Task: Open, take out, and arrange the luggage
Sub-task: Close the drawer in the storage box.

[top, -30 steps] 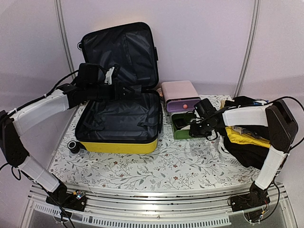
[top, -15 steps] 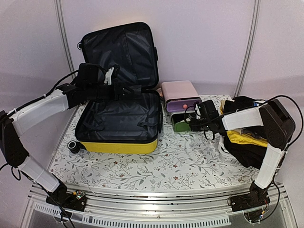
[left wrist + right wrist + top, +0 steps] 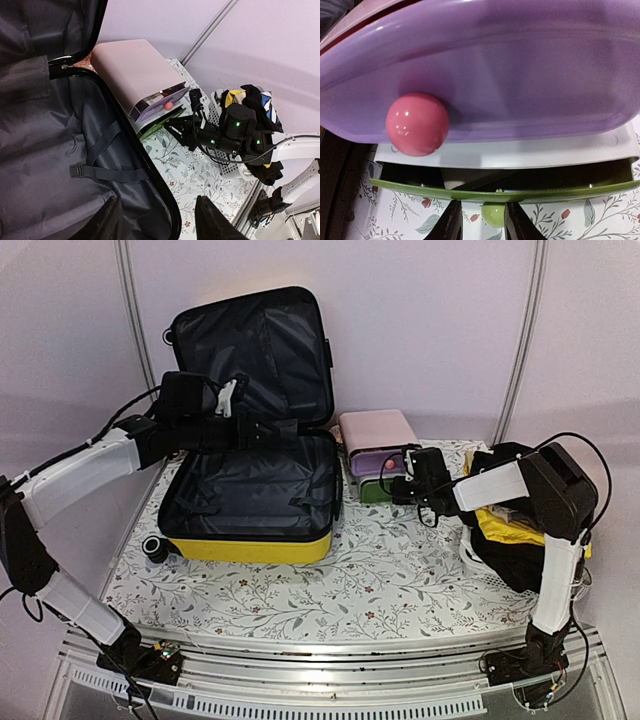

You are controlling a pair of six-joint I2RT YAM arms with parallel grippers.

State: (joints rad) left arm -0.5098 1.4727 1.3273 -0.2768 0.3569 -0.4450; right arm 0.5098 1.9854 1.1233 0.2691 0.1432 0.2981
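Observation:
The yellow suitcase (image 3: 250,546) lies open on the table, its black-lined lid (image 3: 250,340) propped upright; the lining (image 3: 50,150) looks empty. My left gripper (image 3: 282,430) hovers open and empty above the suitcase. The pink drawer box (image 3: 375,428) stands right of the suitcase. My right gripper (image 3: 393,483) is at the box's green bottom drawer (image 3: 495,192), its fingers part open around the small green knob (image 3: 493,216). Above is the purple drawer (image 3: 520,65) with a pink knob (image 3: 417,124). The green drawer stands slightly out.
A white mesh basket (image 3: 467,540) holding yellow and black clothes (image 3: 515,530) stands at the right, behind my right arm. The floral tablecloth (image 3: 350,580) covers the table. The wall is close behind the suitcase lid and the box.
My right gripper has moved left and back toward the box, and the green drawer has slid most of the way in. The left arm has not moved.

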